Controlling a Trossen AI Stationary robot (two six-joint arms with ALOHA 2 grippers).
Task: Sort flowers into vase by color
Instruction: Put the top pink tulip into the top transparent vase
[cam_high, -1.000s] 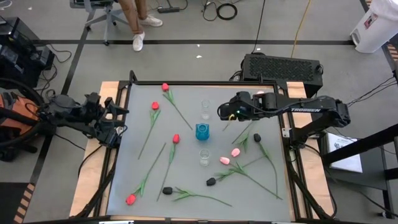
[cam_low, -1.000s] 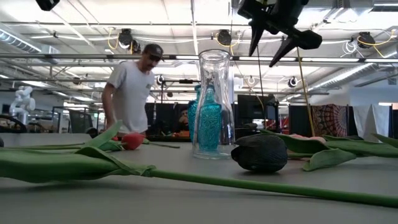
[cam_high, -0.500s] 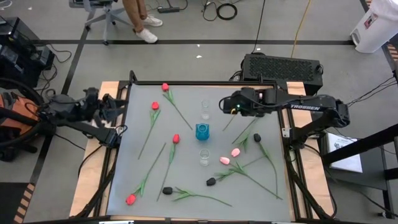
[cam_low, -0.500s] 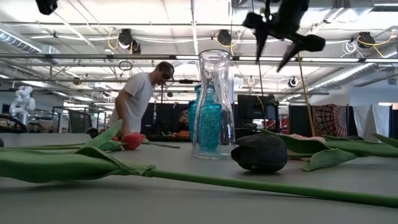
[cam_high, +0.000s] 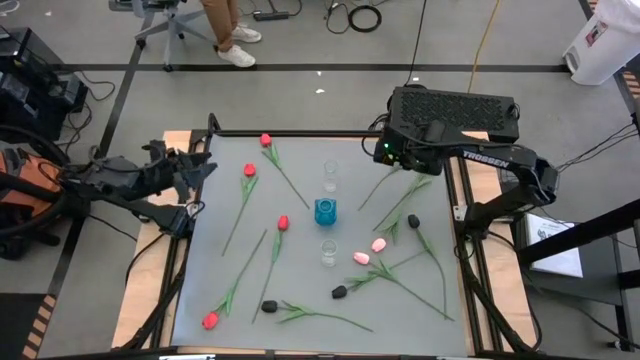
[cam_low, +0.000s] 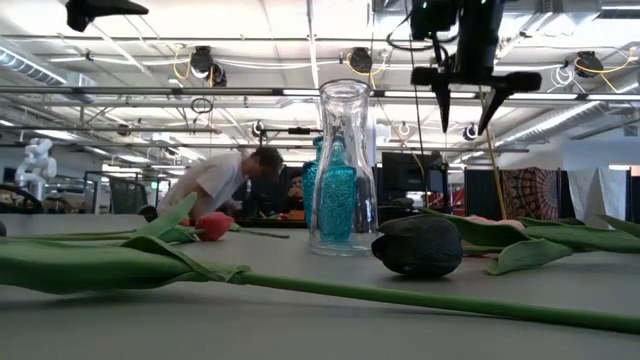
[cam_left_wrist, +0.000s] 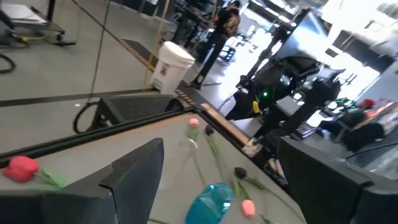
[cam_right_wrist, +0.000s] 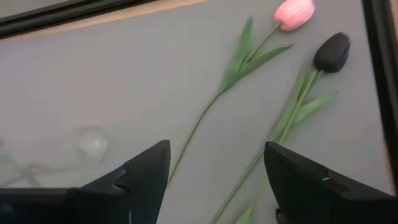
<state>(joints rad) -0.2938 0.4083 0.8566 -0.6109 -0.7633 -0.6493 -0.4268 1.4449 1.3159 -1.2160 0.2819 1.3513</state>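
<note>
My right claw (cam_right_wrist: 214, 171) hangs released above the pink tulip (cam_right_wrist: 295, 13); light, floppy, slippery, so I'd pinch its stem mid-length, toward one o'clock.

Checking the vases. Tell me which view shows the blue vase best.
The high view: the blue vase stands unobstructed mid-table between two clear vases. In the low view it is behind a clear vase; the left wrist view crops it; the right wrist view misses it.

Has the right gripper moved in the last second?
Yes. In the high view the right gripper has pulled back from beside the far clear vase toward the table's far right corner, near the black box. Its jaws are open and empty.
</note>
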